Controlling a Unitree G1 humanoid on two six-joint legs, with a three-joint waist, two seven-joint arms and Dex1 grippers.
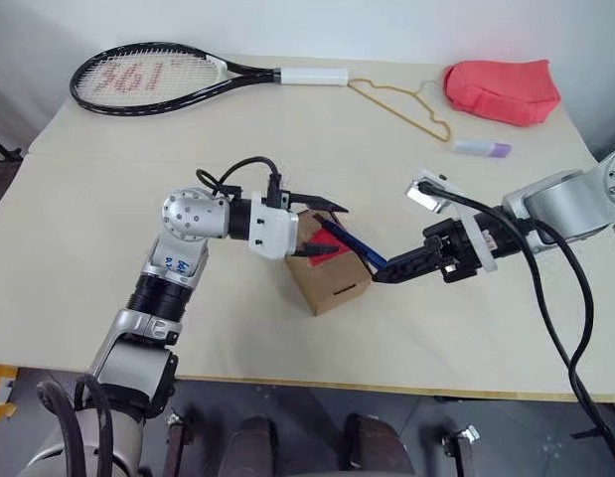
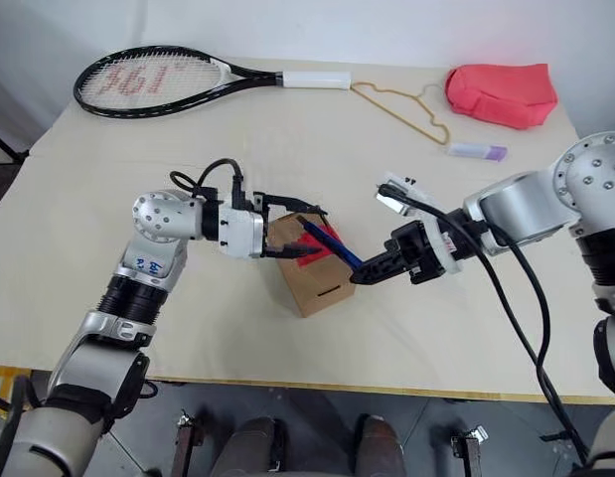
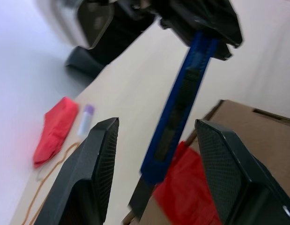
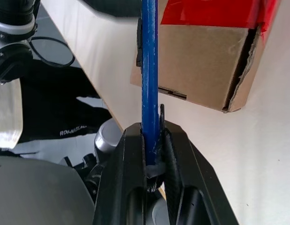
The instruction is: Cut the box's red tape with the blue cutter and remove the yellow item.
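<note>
The right end effector (image 1: 384,269) gripped the cutter (image 1: 349,241), whose tip was in the air above the red tape (image 1: 325,250) atop the box (image 1: 332,275) on the table (image 1: 287,129). The left end effector (image 1: 322,204) hovered open just above the box, its fingers either side of the cutter.

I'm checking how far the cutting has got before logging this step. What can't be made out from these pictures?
- Yellow item: nothing of it visible; the box walls hide the inside.
- Blue cutter tip: in the left wrist view blurred against the red tape; in the head views the left tool crowds it.
- Whether the tape is cut through: the right wrist view's top edge crops the box top.
- Right tool: its grip on the cutter is clear.
</note>
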